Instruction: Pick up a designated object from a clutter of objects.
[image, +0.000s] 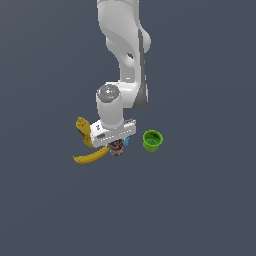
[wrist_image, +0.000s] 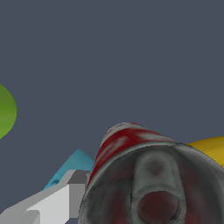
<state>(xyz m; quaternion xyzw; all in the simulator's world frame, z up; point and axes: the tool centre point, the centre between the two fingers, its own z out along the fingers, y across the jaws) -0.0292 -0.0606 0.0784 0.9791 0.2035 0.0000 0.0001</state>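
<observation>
Exterior view, taken from its left to its right. A yellow mustard bottle (image: 82, 128) stands at the far left of the cluster on the dark grey worktop (image: 200, 200), and a banana (image: 91, 156) curves below it, its tip reaching toward the middle.

Just to the right of these sits the red and white can (image: 116, 148), directly under my pincer (image: 115, 145). My white hand covers the top of the can, so only its lower body shows. A light-blue piece (image: 127, 141) peeks out just beside the can on its right, partly hidden by my hand. Well apart from the rest, at the right end, a green cup (image: 152, 140) stands upright with its mouth open to the camera.

Wrist view. The can (wrist_image: 144, 175) fills the near field, its grey metal end with a pull tab turned toward the lens and its red and white label running away behind. One grey and white finger (wrist_image: 52, 203) lies along its side, close to it, with the light-blue piece (wrist_image: 72, 168) behind that finger. A green edge (wrist_image: 6, 111) and a yellow edge (wrist_image: 210, 148) show at opposite borders.

My second finger is out of sight, so I cannot tell whether my pincer is parted or clamped on the can.
</observation>
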